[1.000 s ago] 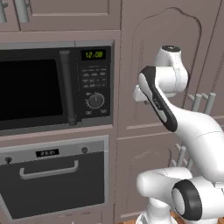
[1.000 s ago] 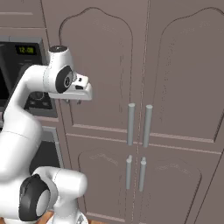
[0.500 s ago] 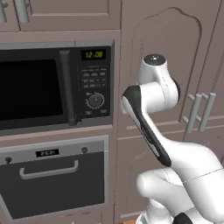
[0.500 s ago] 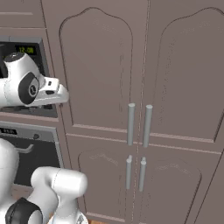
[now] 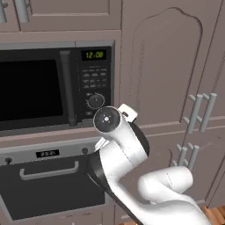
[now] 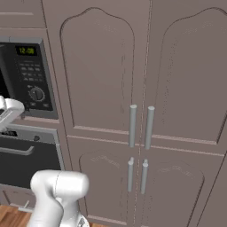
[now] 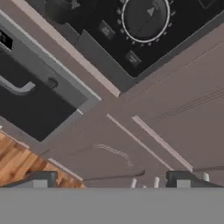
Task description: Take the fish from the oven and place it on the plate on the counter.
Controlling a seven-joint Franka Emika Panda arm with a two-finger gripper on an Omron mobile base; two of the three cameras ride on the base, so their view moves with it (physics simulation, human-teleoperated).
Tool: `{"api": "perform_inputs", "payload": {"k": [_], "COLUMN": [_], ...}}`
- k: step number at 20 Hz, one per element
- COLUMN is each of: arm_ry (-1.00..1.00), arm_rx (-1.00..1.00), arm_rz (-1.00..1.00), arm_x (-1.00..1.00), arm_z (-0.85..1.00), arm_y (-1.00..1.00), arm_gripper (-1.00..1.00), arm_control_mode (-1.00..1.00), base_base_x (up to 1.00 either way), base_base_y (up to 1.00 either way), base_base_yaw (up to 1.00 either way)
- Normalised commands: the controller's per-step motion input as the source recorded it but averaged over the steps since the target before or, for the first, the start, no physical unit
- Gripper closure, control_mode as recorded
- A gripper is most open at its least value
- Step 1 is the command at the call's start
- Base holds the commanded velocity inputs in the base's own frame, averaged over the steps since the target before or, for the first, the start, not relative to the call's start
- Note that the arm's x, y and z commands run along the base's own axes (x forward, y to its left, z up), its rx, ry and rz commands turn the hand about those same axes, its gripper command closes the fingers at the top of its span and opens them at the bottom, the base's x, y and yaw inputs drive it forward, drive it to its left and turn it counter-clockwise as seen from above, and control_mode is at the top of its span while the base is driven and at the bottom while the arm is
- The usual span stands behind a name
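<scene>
Two open fingers [image 7: 41,178]; oven [image 7: 30,103] beyond hand [image 7: 111,180], door shut.

Arm [image 5: 127,154] folded low fwd, gripper [image 7: 111,179] jaws wide apart, nothing betw. them.

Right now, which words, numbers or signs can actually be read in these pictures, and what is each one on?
"12:08" in green digits: the clock of the microwave, read best in the left base view and repeated in the right base view.
Microwave keypad buttons: too small to read.
Small display on the oven control panel: light marks, too blurred to read.
Microwave dial: a plain pointer arrow, ringed by printed marks too small to read.
</scene>
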Motion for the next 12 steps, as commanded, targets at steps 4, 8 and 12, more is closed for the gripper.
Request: {"api": "perform_inputs", "payload": {"k": [4,8,12], "arm_ry": [-0.02,0.00,0.00], "arm_rx": [-0.34,-0.31,-0.31], "arm_rz": [0.39,0.40,0.39], "arm_x": [-0.56,-0.45,-0.18], "arm_z": [-0.48,-0.62,-0.66], "arm_y": [1.00,1.00,1.00], "arm_gripper": [-1.00,-1.00,-1.00], "arm_control_mode": [-1.00,-1.00,-1.00], "base_base_x": [0.00,0.00,0.00], "base_base_y": [0.00,0.00,0.00], "base_base_yaw": [0.00,0.00,0.00]}}
